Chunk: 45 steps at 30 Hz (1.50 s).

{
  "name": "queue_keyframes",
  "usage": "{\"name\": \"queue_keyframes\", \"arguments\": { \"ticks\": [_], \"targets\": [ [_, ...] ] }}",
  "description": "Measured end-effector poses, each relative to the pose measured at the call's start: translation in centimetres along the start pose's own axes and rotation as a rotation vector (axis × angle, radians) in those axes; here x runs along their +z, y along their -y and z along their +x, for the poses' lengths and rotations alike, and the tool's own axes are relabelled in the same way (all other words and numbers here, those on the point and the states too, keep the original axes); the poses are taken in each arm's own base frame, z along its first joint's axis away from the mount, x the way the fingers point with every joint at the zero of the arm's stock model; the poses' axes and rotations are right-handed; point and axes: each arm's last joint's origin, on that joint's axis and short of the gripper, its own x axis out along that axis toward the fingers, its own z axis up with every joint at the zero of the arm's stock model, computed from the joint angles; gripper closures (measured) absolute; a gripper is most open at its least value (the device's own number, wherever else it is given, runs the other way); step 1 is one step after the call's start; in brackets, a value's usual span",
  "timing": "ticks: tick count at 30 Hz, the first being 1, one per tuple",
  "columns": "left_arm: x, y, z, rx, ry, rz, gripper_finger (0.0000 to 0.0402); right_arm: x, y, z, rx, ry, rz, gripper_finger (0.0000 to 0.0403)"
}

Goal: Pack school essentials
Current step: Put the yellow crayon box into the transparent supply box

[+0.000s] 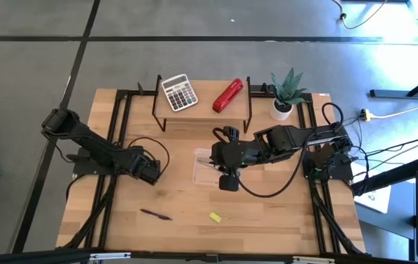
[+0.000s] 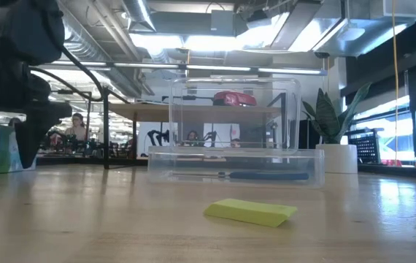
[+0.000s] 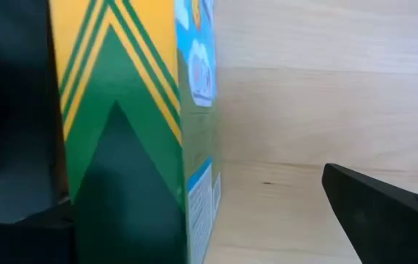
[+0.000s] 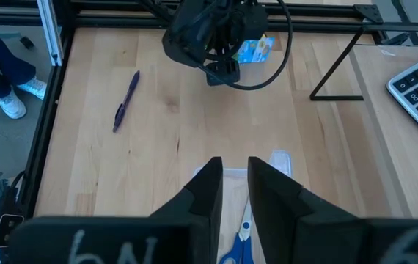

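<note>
The clear plastic case (image 1: 205, 165) sits mid-table, and the blue-handled scissors (image 4: 237, 246) lie flat inside it (image 2: 266, 175). My right gripper (image 4: 235, 183) hangs high above the case (image 1: 228, 182), its fingers a narrow gap apart and holding nothing. My left gripper (image 1: 150, 170) is low on the table's left part and open (image 3: 194, 183). The yellow-green printed box (image 3: 128, 110) stands between its fingers, close to one of them (image 4: 257, 48). The purple pen (image 1: 155, 214) and the yellow block (image 1: 215, 216) lie flat near the near edge (image 2: 252, 211). My left gripper has the printed box standing upright on the table against the inner side of one finger (image 3: 18, 161); I cannot tell whether it touches. The other finger (image 3: 385, 213) stands well clear of the box.
A black-framed wooden shelf (image 1: 202, 121) at the far side carries the grey calculator (image 1: 179, 92) and the red stapler (image 1: 228, 95). A potted plant (image 1: 286, 95) stands at the far right. Bare wood lies between the pen and the case. People show in the room behind.
</note>
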Motion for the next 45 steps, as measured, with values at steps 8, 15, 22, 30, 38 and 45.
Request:
{"name": "queue_keyframes", "arguments": {
  "ticks": [8,15,22,30,38,45],
  "targets": [
    [0.03,0.01,0.0,-0.005,0.01,0.0,0.0007,0.0,0.01,0.0,0.0,0.0,0.0,0.0334],
    [0.06,-0.01,-0.01,-0.004,0.016,0.048,0.0007,0.0,0.01,0.0,0.0,0.0,0.0,0.0334],
    [0.14,-0.19,-0.01,0.017,0.021,0.05,0.0007,0.0,0.01,0.0,0.0,0.0,0.001,0.0334],
    [0.28,-0.45,-0.03,0.043,0.034,0.022,0.0007,0.0,0.01,0.0,0.0,0.0,0.001,0.0334],
    [0.31,-0.58,0.15,0.045,0.043,0.04,0.0009,0.0,0.01,0.0,0.0,0.0,0.0,0.0334],
    [0.35,-0.52,0.15,0.031,0.062,0.04,0.005,0.0,0.01,0.0,0.0,0.0,0.001,0.0334]
  ]
}}
